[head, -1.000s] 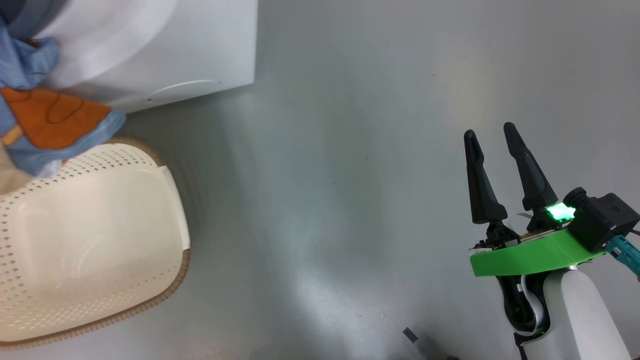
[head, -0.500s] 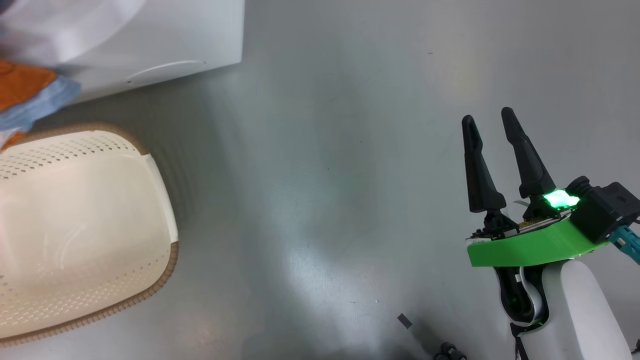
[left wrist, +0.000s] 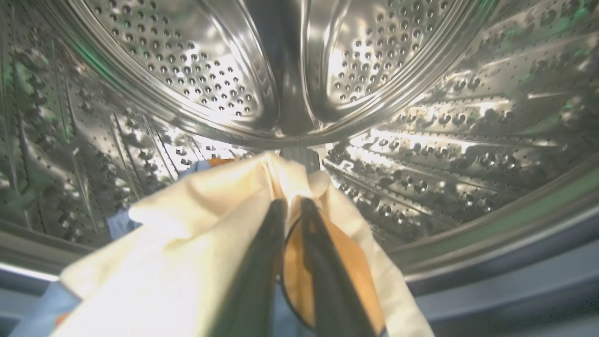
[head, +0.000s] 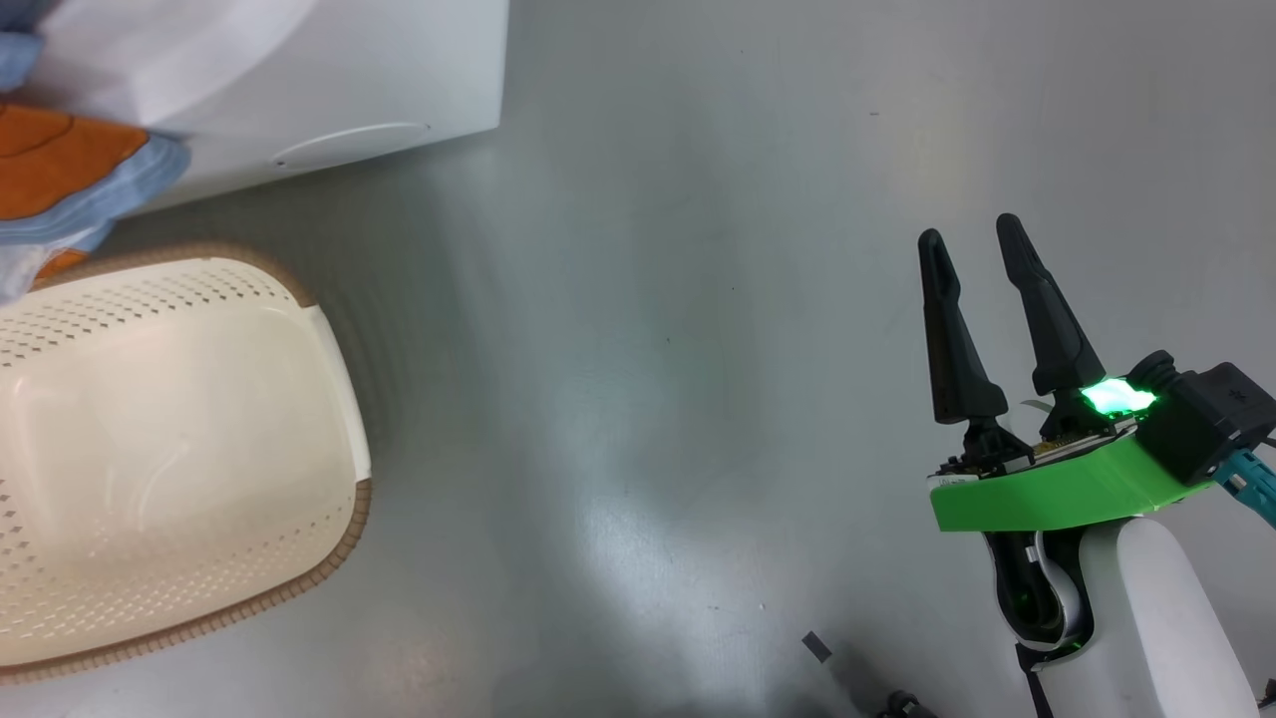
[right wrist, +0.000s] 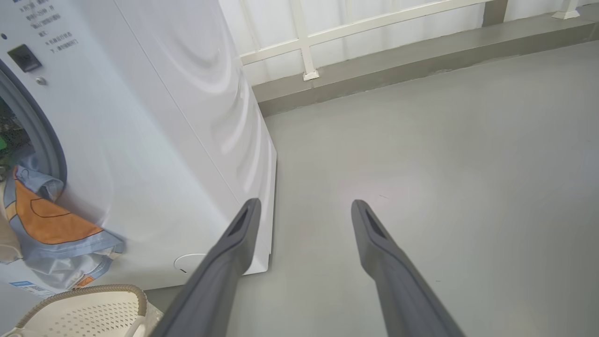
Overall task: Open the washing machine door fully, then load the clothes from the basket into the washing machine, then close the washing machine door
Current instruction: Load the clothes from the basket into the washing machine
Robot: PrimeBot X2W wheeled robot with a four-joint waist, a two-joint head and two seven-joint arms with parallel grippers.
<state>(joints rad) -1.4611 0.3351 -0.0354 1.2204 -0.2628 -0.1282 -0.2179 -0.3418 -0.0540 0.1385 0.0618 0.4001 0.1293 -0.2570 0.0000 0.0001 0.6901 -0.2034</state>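
**Bundle at the drum mouth, tail hanging outside**

Since the earlier head view the blue-and-orange end of the clothes (head: pixel 70 170) has lifted off the basket (head: pixel 339 553) rim and now lies against the washing machine (head: pixel 379 70) front at 10 o'clock; the basket sits at 8 o'clock.

In the left wrist view the left claw (left wrist: pixel 291 203) is narrow, with cream cloth pinched at its tips just inside the steel drum (left wrist: pixel 210 70). The rest of the cloth drapes back toward 7 o'clock.

The right claw (head: pixel 970 232) is spread wide and empty over the floor (head: pixel 648 349) at 4 o'clock.

The step in hand looks like the drop. It is best to push deeper first — the right wrist view shows a garment trailing out of the opening and down the front. If the claw lets go here, the bundle may slide back out, or later catch in the door.
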